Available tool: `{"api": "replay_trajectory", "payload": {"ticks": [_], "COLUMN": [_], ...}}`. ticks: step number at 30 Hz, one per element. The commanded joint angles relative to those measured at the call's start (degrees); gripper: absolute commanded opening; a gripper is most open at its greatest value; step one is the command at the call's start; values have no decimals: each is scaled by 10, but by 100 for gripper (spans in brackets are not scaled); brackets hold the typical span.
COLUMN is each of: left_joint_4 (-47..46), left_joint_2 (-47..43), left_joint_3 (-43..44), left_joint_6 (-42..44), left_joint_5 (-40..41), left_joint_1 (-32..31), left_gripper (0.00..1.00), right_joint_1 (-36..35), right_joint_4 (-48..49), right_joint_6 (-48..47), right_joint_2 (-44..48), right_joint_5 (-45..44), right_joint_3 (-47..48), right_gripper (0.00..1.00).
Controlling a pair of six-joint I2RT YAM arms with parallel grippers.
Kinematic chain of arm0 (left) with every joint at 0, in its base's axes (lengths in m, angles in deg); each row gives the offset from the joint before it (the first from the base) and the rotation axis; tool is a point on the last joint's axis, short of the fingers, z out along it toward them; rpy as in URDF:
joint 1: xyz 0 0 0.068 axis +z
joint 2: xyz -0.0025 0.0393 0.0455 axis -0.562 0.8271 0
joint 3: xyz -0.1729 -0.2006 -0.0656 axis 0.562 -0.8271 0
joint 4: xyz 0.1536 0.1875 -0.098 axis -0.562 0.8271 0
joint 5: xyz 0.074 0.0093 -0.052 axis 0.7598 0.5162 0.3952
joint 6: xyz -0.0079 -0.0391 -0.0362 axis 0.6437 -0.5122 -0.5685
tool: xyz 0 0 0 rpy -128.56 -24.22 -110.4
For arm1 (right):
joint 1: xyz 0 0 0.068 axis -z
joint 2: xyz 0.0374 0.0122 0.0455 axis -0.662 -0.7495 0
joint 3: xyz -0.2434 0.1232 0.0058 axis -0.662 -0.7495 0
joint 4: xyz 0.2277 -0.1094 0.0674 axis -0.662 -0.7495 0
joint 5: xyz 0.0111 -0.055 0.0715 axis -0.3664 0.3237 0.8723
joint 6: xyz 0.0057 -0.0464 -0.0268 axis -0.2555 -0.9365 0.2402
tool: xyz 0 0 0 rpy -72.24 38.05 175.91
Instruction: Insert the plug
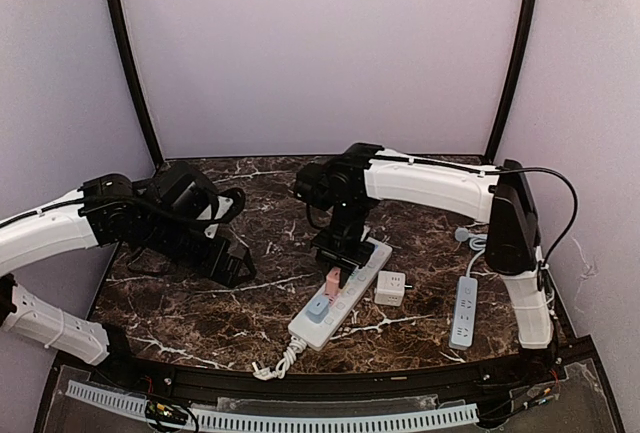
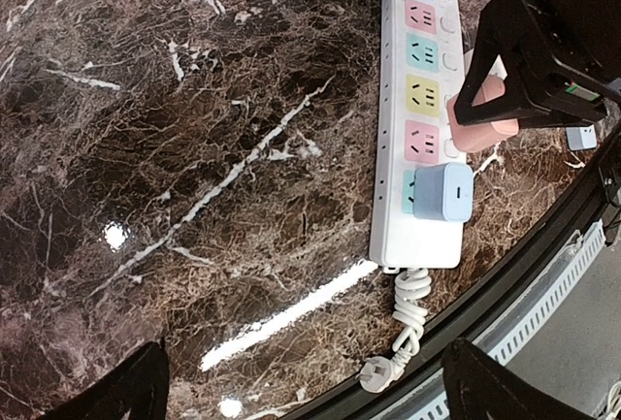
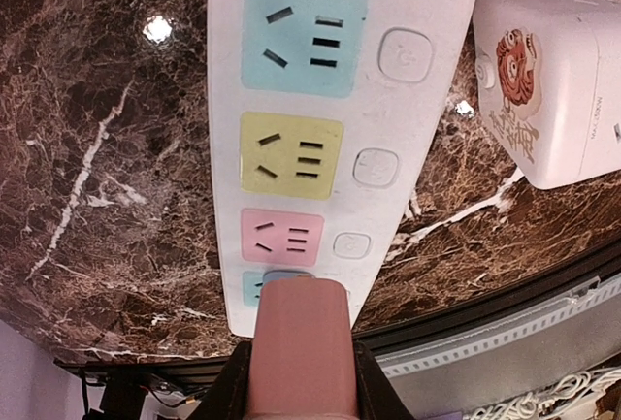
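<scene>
Right fingers [image 3: 231, 391] pinch the pink plug [image 3: 296, 342] from both sides; it is seen at the bottom centre of the right wrist view. In the top view the plug [image 1: 331, 279] is held over the middle of the white strip [image 1: 338, 298], which lies diagonally at lower centre of the bench [image 1: 200, 313]. In the left wrist view the plug [image 2: 482, 117] hangs by the strip's switch edge, level with the yellow and pink sockets, and is not seated. Whether its prongs touch the strip cannot be told.

A blue plug [image 2: 443, 192] is seated in the socket nearest the cord end of the strip.

Left fingers [image 2: 126, 386] are spread wide and hold nothing. They are seen at the bottom corners of the left wrist view, above bare bench, well apart from the strip.

A white cube [image 3: 548, 80] with a cartoon print sits just beside the strip, at upper right of the right wrist view. A second strip [image 1: 465, 311] lies at lower right of the top view.
</scene>
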Motion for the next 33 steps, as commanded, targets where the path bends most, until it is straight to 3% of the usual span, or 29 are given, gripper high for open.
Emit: {"api": "replay_trajectory", "payload": {"ticks": [1, 33], "left_joint_4": [34, 38], "left_joint_2": [-19, -45], "left_joint_3": [-4, -21], "left_joint_6": [-14, -36], "left_joint_5": [17, 8], "left_joint_1": [3, 3], "left_gripper": [99, 99], "right_joint_1": [1, -1], "right_joint_4": [-15, -5], "right_joint_6": [-3, -17], "right_joint_2": [-14, -52], "right_joint_5": [2, 10], "right_joint_3": [13, 17], "right_gripper": [0, 0]}}
